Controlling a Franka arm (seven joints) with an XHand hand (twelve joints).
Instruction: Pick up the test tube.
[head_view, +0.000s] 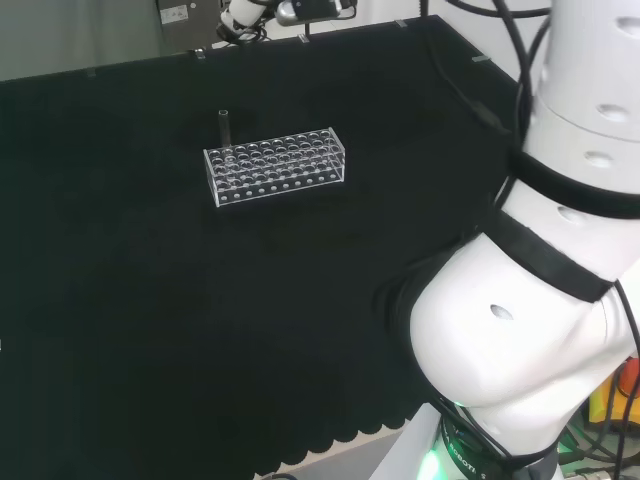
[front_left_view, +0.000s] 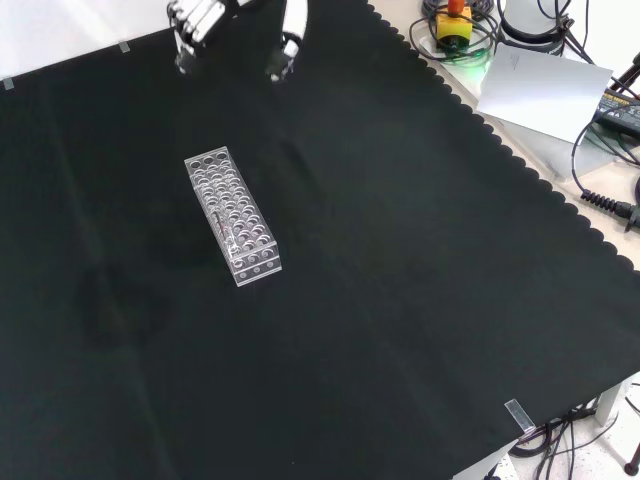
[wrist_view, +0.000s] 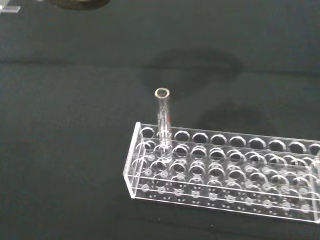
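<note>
The hand (front_left_view: 205, 22) is cut off by the top edge of the front view, so only fingers (front_left_view: 190, 30) and a separate digit (front_left_view: 287, 45) hanging down over the far strip of the counter (front_left_view: 400, 300) can be seen. They look straight and spread apart, with nothing between them. In the head view the same hand (head_view: 245, 15) is a small white and black shape at the counter's far edge, too small to read in detail.

One test tube (wrist_view: 163, 117) stands upright in one clear rack (wrist_view: 220, 172). The tube is clear glass and hard to pick out in the front view, where it (front_left_view: 226, 222) appears as a faint streak along the rack (front_left_view: 232, 215). In the head view the tube (head_view: 224, 128) rises as a thin dark stick from the rack's (head_view: 275, 165) far left corner. The wrist view shows it most plainly: open rim up, seated in a hole at the end of the rack, in the back row, with the other holes looking empty. The rack's other end is cut off in that view.

The rack sits on the left half of the counter in the head view, well apart from every edge, with bare black cloth on all sides. The hand is well apart from the rack, and the arm's white links (head_view: 540, 300) cover the counter's near right corner in the head view.
</note>
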